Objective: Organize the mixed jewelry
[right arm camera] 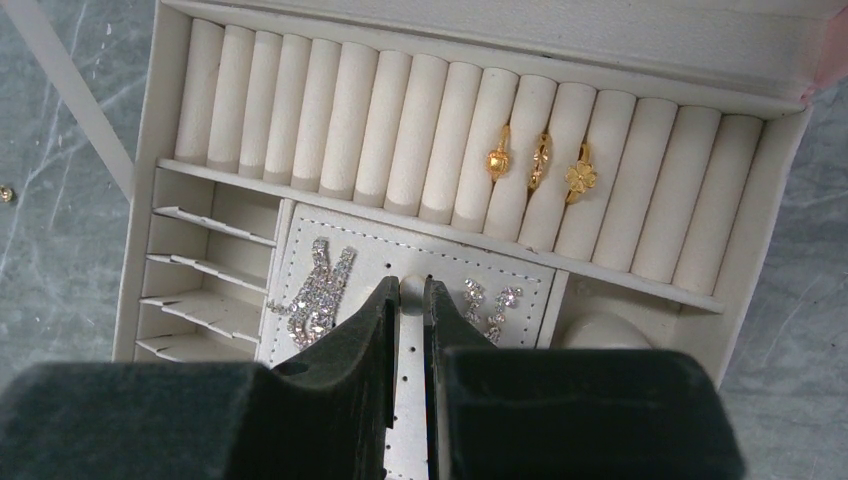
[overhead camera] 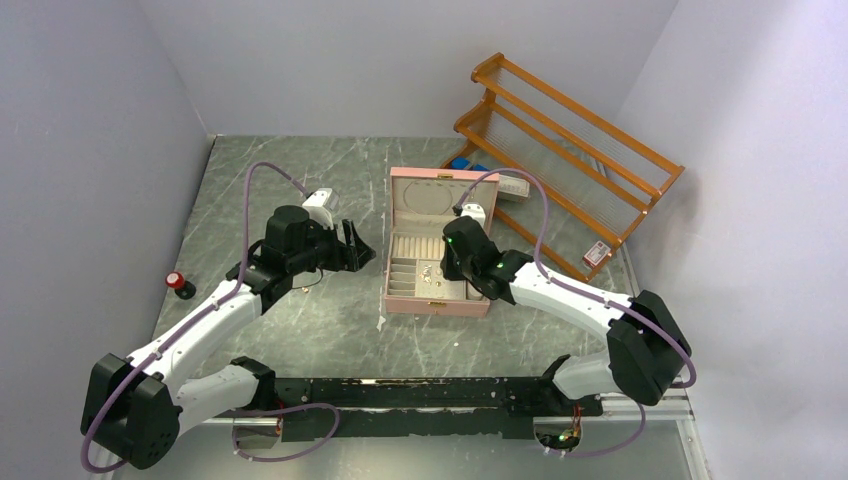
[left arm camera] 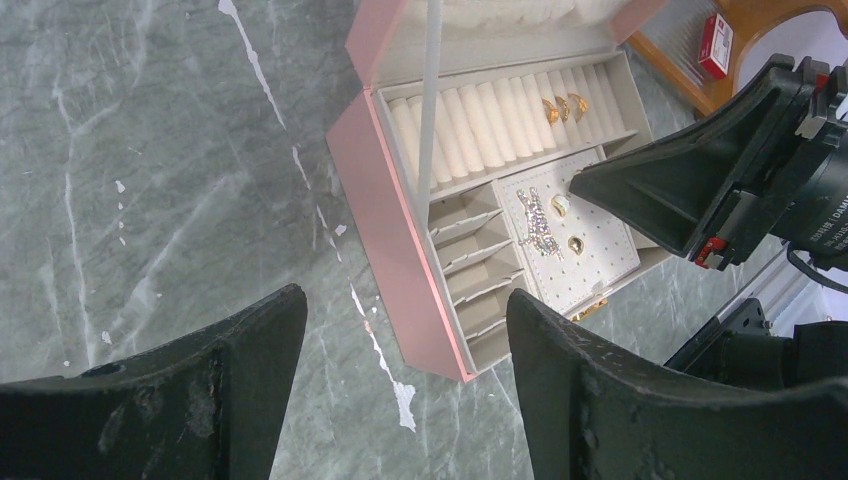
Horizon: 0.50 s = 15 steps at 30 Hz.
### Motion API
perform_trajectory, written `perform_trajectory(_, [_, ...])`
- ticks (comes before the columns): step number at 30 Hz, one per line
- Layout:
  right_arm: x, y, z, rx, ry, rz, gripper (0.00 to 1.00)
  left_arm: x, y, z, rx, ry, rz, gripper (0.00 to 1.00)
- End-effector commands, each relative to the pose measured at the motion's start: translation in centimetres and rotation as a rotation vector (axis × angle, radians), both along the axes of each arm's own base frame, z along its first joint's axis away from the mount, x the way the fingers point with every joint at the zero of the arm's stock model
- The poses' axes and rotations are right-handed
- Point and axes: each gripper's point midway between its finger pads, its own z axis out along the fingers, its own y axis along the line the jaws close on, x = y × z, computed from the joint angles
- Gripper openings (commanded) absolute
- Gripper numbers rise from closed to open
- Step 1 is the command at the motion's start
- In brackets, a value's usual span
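The pink jewelry box (overhead camera: pixel 436 308) lies open mid-table. Three gold rings (right arm camera: pixel 540 158) sit in its white ring rolls. On the perforated pad lie a rhinestone piece (right arm camera: pixel 318 295) and a smaller sparkly pair (right arm camera: pixel 490 305). My right gripper (right arm camera: pixel 412 290) is low over that pad, its jaws nearly together on a small whitish round stud (right arm camera: pixel 412 293). In the left wrist view a second gold stud (left arm camera: pixel 577 244) shows on the pad. One tiny gold piece (right arm camera: pixel 5 193) lies on the table beside the box. My left gripper (left arm camera: pixel 405 297) hangs open and empty over bare table left of the box (left arm camera: pixel 400 260).
An orange wooden rack (overhead camera: pixel 580 130) leans at the back right, with a small white-and-red box (overhead camera: pixel 598 254) at its foot and blue items (overhead camera: pixel 465 163) behind the lid. A red-and-black knob (overhead camera: pixel 178 282) stands at the left table edge. Walls close three sides.
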Motion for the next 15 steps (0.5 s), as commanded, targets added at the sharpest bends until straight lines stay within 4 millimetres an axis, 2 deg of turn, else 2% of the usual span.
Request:
perform_trajectory(1, [0.19,-0.77,-0.22,-0.028,-0.014,-0.02,0.06,0.53,0.13,1.39,-0.005,-0.039,0.011,0.78])
perform_trajectory(10, [-0.09,-1.21,0.63,-0.025,-0.025,-0.024,0.06,0.51,0.07,1.23,-0.006,-0.033,0.009,0.78])
perform_trajectory(15, [-0.2,-1.09,0.15,-0.027,-0.016,-0.015,0.06,0.49,0.11,1.3,-0.008,-0.035,0.011,0.78])
